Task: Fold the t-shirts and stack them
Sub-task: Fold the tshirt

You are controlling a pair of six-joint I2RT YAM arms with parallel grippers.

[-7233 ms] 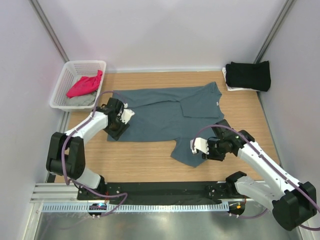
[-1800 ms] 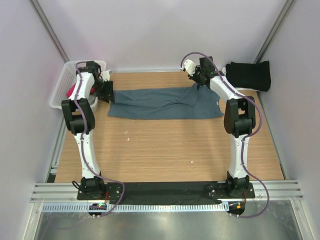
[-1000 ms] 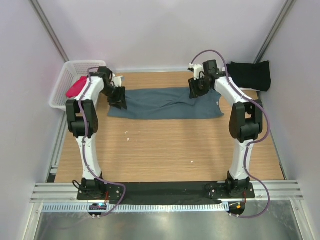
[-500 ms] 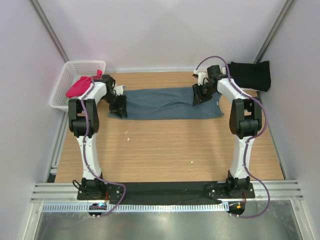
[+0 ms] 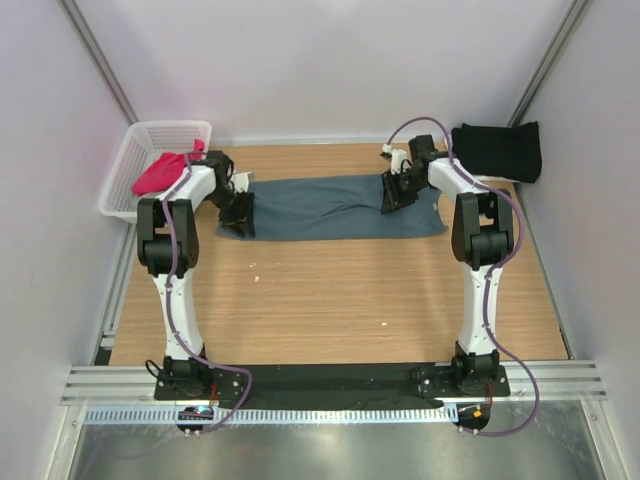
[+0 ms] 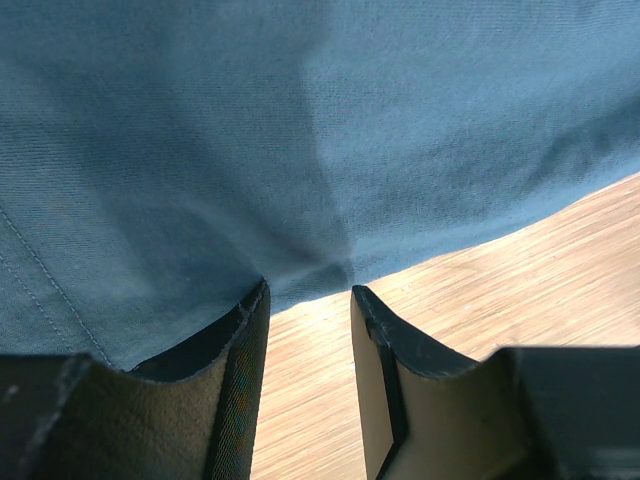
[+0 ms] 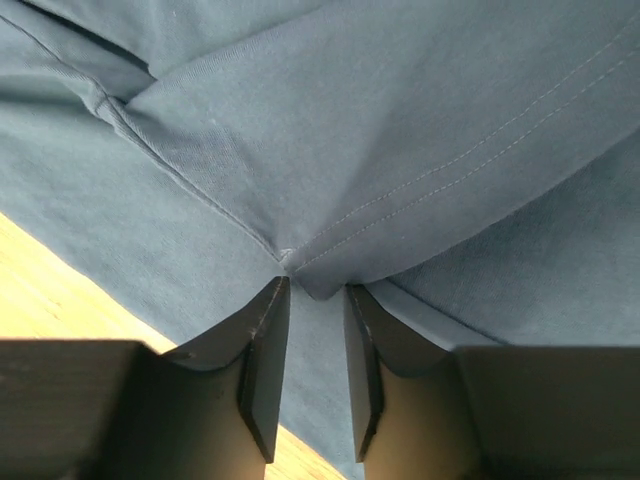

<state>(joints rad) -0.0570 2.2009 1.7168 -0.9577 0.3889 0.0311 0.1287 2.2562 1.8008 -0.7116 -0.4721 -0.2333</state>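
The slate blue-grey t-shirt (image 5: pixel 320 208) lies folded into a long strip across the far part of the table. My left gripper (image 5: pixel 240 208) is low at its left end. In the left wrist view the left gripper (image 6: pixel 308 290) is open, its tips at the shirt's (image 6: pixel 300 120) near edge, with bare wood between the jaws. My right gripper (image 5: pixel 392 192) is on the strip's right part. There the right gripper (image 7: pixel 317 285) stands narrowly open, a stitched hem fold of the shirt (image 7: pixel 350 120) at its tips. A folded black t-shirt (image 5: pixel 497 150) lies at the back right. A magenta t-shirt (image 5: pixel 160 172) is in the basket.
The white mesh basket (image 5: pixel 150 135) stands at the back left corner, just beyond the left arm. Pale walls and metal posts close in the back and sides. Bare wooden table (image 5: pixel 330 290) stretches from the shirt to the arm bases.
The shirt, spread flat earlier, now lies folded into a strip. Over the last second both grippers have come down onto its ends, and the right jaws have narrowed.
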